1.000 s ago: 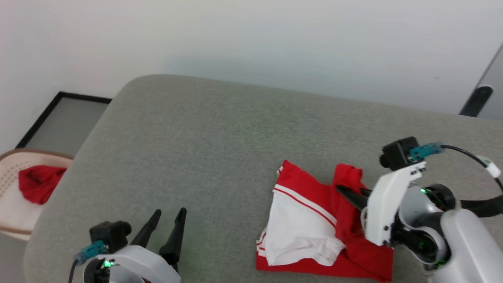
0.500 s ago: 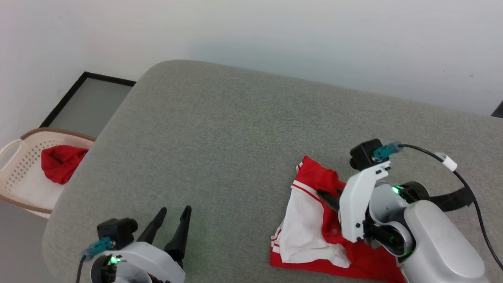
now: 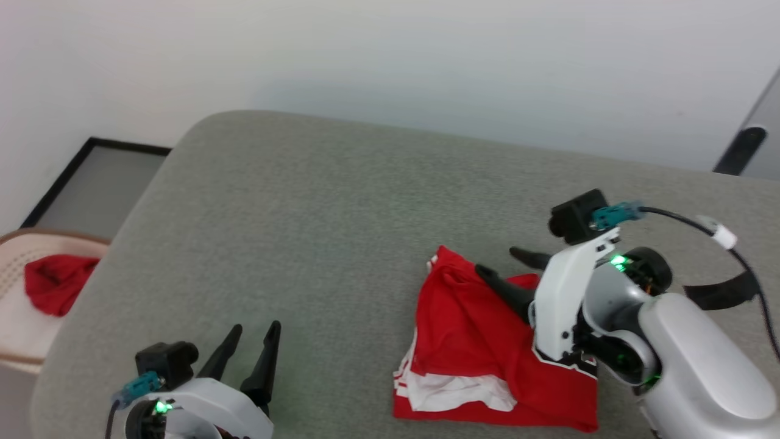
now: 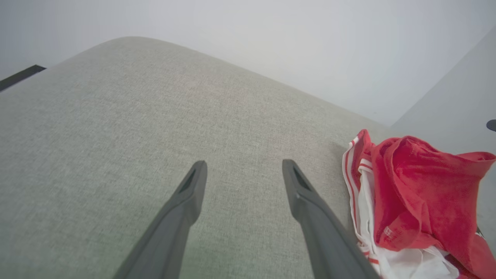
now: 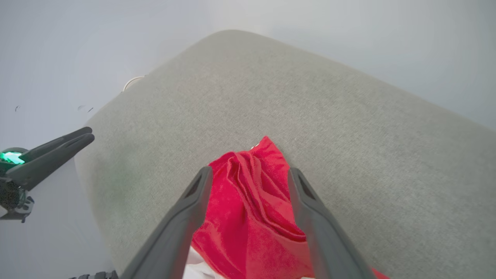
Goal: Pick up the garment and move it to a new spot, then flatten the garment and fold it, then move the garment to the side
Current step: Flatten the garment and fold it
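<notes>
Head view: R gripper (image 3: 495, 259) jaws now spread wide and empty, just above the garment (image 3: 481, 341). A sec ago they were pinched on a red layer. That layer now lies over the white sleeve, so only a strip of white shows at the near-left edge. Reads as one fold just dropped. The garment looks lumpy and prob. needs smoothing before it goes aside. It sits on the R half of the grey counter (image 3: 335, 213). L gripper (image 3: 256, 327) jaws open, empty, at the near edge, well apart from the garment. Off the counter's L side: basket (image 3: 15, 286) w/ a red cloth (image 3: 52, 283). No obstacle on the counter around the garment.
</notes>
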Available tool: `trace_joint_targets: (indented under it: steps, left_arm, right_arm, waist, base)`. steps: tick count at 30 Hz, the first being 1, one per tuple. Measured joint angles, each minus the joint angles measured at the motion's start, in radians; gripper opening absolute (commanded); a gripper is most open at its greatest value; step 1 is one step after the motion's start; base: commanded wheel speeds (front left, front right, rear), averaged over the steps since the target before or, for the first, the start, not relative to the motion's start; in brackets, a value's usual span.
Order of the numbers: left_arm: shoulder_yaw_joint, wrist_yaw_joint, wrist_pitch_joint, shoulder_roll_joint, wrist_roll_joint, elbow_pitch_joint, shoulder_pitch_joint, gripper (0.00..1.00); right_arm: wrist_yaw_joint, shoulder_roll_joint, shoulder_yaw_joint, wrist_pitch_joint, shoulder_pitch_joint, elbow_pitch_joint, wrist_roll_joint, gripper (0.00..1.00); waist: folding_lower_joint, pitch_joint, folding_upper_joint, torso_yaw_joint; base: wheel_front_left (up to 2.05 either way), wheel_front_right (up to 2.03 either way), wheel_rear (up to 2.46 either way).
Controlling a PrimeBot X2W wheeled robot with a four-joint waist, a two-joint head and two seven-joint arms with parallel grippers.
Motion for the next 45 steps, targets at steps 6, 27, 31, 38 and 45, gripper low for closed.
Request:
trace_joint_targets:
  steps: [6, 27, 31, 38, 45]
  left_arm:
    - [0.019, 0.005, -0.004, 0.006, 0.026, -0.010, 0.011, 1.00]
    - [0.270, 0.020, -0.008, -0.030, 0.304, -0.134, 0.151, 1.00]
    - [0.303, 0.003, -0.008, -0.049, 0.340, -0.136, 0.167, 1.00]
    - [0.334, -0.016, -0.008, -0.075, 0.380, -0.134, 0.172, 1.00]
    - [0.352, -0.028, -0.008, -0.081, 0.415, -0.133, 0.174, 1.00]
  right_arm:
    - [0.000, -0.077, 0.007, -0.090, 0.019, -0.075, 0.014, 1.00]
    - [0.000, -0.144, -0.232, -0.564, 0.350, -0.091, -0.161, 1.00]
    - [0.000, -0.127, -0.254, -0.566, 0.383, -0.105, -0.170, 1.00]
    - [0.000, -0.118, -0.273, -0.558, 0.394, -0.122, -0.186, 1.00]
    - [0.000, -0.108, -0.280, -0.536, 0.401, -0.130, -0.197, 1.00]
  waist:
    - [0.0000, -0.004, 0.0000, -0.054]
    - [0.0000, -0.035, 0.0000, -0.246]
    - [0.0000, -0.038, 0.0000, -0.264]
    - [0.0000, -0.040, 0.0000, -0.268]
    - [0.0000, -0.043, 0.0000, -0.253]
  base:
    - [0.00, 0.00, 0.00]
    - [0.00, 0.00, 0.00]
    - [0.00, 0.00, 0.00]
    - [0.00, 0.00, 0.00]
    - [0.00, 0.00, 0.00]
